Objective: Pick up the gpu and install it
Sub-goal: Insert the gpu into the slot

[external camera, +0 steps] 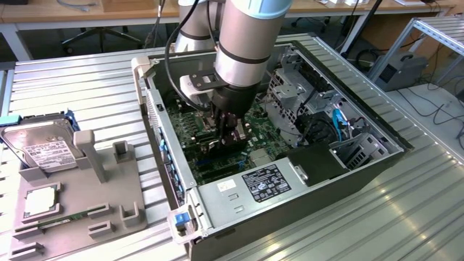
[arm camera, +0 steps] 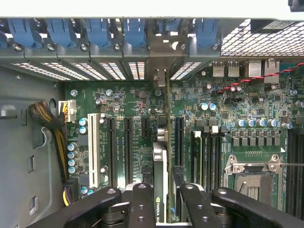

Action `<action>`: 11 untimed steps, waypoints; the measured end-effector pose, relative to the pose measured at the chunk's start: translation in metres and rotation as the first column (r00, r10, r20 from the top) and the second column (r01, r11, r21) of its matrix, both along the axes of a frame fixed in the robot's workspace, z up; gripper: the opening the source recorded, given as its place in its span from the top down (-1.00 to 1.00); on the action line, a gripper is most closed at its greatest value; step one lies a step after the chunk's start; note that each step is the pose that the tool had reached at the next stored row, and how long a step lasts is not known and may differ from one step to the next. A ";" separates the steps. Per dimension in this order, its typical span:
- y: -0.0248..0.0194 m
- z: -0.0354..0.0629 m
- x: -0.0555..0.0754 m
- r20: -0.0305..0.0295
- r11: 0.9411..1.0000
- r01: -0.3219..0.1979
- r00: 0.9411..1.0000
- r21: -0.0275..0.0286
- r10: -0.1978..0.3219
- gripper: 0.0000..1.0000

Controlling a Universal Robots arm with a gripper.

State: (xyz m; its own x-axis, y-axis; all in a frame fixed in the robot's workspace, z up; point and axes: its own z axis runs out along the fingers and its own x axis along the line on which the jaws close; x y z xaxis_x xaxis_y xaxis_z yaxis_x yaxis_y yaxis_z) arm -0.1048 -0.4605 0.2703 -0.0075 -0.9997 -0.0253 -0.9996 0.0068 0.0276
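Wrist view, sighting down along the gripper: slim black expansion card with a green lettered strip on its edge, the gpu (arm camera: 160, 192). Seen edge-on, standing upright over the green motherboard (arm camera: 128, 102). Silver metal end bracket (arm camera: 161, 78) turned toward the row of blue plastic slot latches (arm camera: 97, 31) on the case wall. Runs parallel to the long black card slots; seated or not, cannot tell.

Lies dead centre under the black gripper (external camera: 226, 140), which straddles it. Clamped on the card or loose around it: cannot tell.

Same view, on either side of the card: one long white slot (arm camera: 93, 147) and a square silver processor socket frame (arm camera: 251, 173).

Exterior view adds the wider setting. Thick grey robot arm (external camera: 246, 38) reaching down into an open black-and-silver tower case (external camera: 362, 174) laid on its side. Gripper low over the board, near mid-case. Silver power supply box with a black label (external camera: 264, 182) at 5 o'clock of the gripper. Silver hard drive with white label (external camera: 43, 147) at 9 o'clock of the case, propped in a grey slotted fixture tray (external camera: 80, 206). All resting on a ribbed aluminium table (external camera: 87, 87).
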 end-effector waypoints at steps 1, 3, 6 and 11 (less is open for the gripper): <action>0.0000 0.0000 0.000 0.000 1.000 0.000 1.000 0.000 0.000 0.47; 0.0000 0.0000 0.000 0.000 1.000 0.000 1.000 0.000 0.000 0.47; 0.0000 0.0000 0.000 0.000 1.000 0.000 1.000 0.000 0.000 0.47; 0.0000 0.0000 0.000 0.000 1.000 0.000 1.000 0.000 0.000 0.34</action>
State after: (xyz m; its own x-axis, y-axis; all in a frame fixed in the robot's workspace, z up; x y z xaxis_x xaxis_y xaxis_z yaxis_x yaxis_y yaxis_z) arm -0.1048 -0.4605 0.2703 -0.0075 -0.9997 -0.0253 -0.9996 0.0068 0.0275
